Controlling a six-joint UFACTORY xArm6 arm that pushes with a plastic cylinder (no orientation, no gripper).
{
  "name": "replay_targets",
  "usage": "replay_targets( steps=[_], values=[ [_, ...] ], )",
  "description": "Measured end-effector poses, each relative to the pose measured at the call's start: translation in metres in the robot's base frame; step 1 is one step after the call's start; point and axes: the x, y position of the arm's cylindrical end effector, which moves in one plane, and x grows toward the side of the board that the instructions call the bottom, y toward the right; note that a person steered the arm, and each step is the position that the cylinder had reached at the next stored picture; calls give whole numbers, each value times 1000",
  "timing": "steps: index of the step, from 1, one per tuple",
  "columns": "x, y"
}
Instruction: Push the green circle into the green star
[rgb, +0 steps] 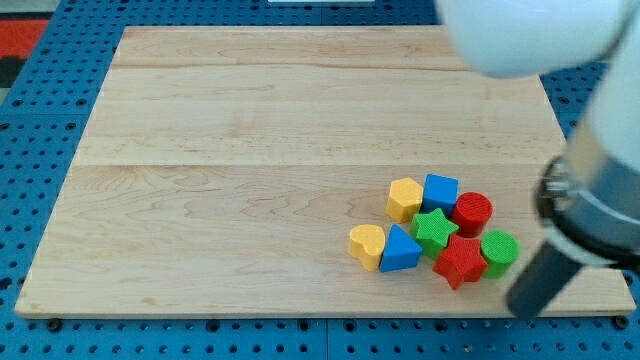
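While my tip (522, 312) sits near the worktop (250, 180) bottom-right corner, just right of and below the green circle (499, 250), that circle touches the red star (460, 260). The green star (434, 228) lies left, beyond the red star (no fingers on this rod).

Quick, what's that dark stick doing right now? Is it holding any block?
My tip: holds nothing; it sits just right of and below the green circle, apparently not touching.
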Motion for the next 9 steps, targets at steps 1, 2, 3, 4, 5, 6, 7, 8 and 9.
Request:
replay_targets(
  steps=[1,2,3,4,5,6,7,8,9],
  values=[
    [0,23],
    [-13,35],
    [-30,29],
    [-47,12],
    [-60,-62],
    [-62,-100],
    [-75,-100],
    [-100,-110],
    [-124,-158]
  ],
)
